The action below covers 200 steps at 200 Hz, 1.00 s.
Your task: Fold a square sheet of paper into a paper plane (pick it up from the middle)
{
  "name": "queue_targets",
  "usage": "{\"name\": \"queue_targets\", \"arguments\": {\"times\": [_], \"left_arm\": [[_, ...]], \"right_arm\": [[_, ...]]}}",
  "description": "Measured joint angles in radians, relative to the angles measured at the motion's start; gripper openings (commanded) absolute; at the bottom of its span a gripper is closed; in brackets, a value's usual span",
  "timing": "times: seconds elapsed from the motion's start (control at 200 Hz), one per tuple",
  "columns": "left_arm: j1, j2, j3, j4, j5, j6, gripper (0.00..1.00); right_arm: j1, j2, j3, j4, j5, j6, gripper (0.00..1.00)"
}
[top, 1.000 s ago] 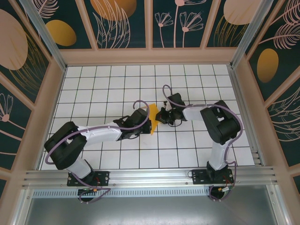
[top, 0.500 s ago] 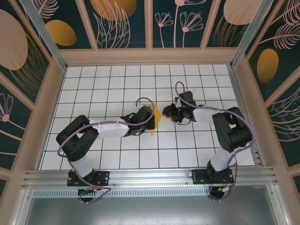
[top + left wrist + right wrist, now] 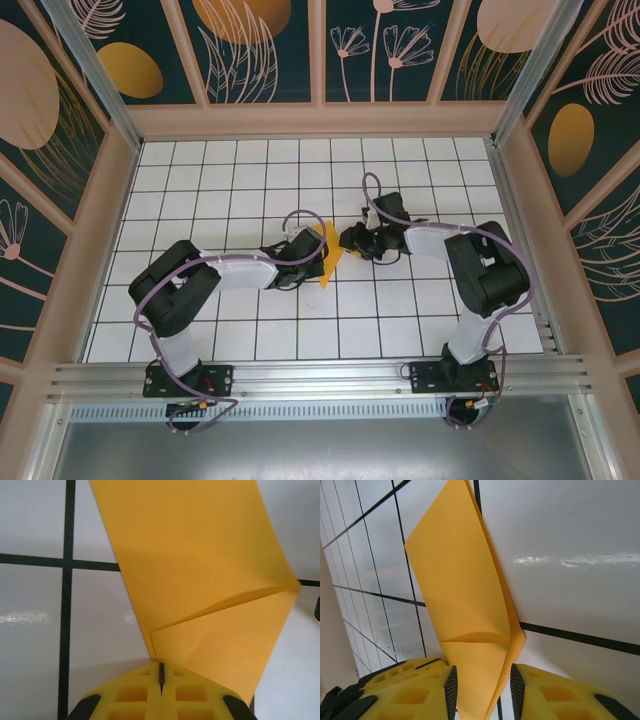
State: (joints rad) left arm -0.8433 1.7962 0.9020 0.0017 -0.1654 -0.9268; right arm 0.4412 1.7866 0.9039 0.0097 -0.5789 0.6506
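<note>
Near edge: my two arm bases stand behind a metal rail [image 3: 320, 378] that runs along the front of the desk [image 3: 240, 340].
Surface: glossy white tiles with a dark grid; the wrist views show light glare on them.
Left arm: bent at the elbow on the left side and reaching right toward the desk's middle.
Right arm: bent at the elbow on the right side and reaching left toward the same spot.
Left pincer [image 3: 161, 672]: closed tight, fingers meeting at a thin seam, with the sheet of paper [image 3: 200, 565] running beneath its tips.
Right pincer [image 3: 482, 685]: parted to a narrow gap. The folded paper's end lies in that gap, and I cannot tell if a pad touches it.
Task thing: the orange-yellow sheet, folded with one creased flap, sits between my two pincers near the desk's middle [image 3: 329, 258]. From above it is a slim sliver.
Open room: bare tiles lie left, right and beyond the paper, out to the borders.
Edges: a pale wooden frame [image 3: 320, 120] bounds the far side and both flanks.
Far room: dark leaf-patterned panels [image 3: 260, 50] rise behind the frame, set between wooden battens and slanted metal posts [image 3: 95, 75].
</note>
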Motion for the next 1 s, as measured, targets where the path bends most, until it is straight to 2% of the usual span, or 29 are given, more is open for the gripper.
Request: {"name": "queue_targets", "arguments": {"times": [0.385,0.611,0.716,0.806,0.926,1.001], "left_arm": [[0.003,0.000,0.000,-0.002,0.000,-0.011,0.00],[0.004,0.000,0.000,-0.002,0.000,-0.011,0.00],[0.006,0.000,0.000,-0.002,0.003,-0.011,0.00],[0.008,0.000,0.000,-0.002,0.004,-0.011,0.00],[0.021,-0.016,-0.007,-0.014,0.001,-0.011,0.07],[0.038,-0.048,-0.015,-0.032,-0.002,-0.007,0.17]], "right_arm": [[0.006,0.052,0.043,-0.026,-0.010,-0.018,0.36],[0.013,0.081,0.061,-0.025,-0.055,-0.021,0.32],[0.016,0.087,0.061,-0.025,-0.081,-0.021,0.26],[0.017,0.089,0.061,-0.024,-0.096,-0.026,0.12],[0.017,0.089,0.061,-0.020,-0.096,-0.032,0.02],[0.017,0.084,0.061,-0.021,-0.079,-0.031,0.00]]}}
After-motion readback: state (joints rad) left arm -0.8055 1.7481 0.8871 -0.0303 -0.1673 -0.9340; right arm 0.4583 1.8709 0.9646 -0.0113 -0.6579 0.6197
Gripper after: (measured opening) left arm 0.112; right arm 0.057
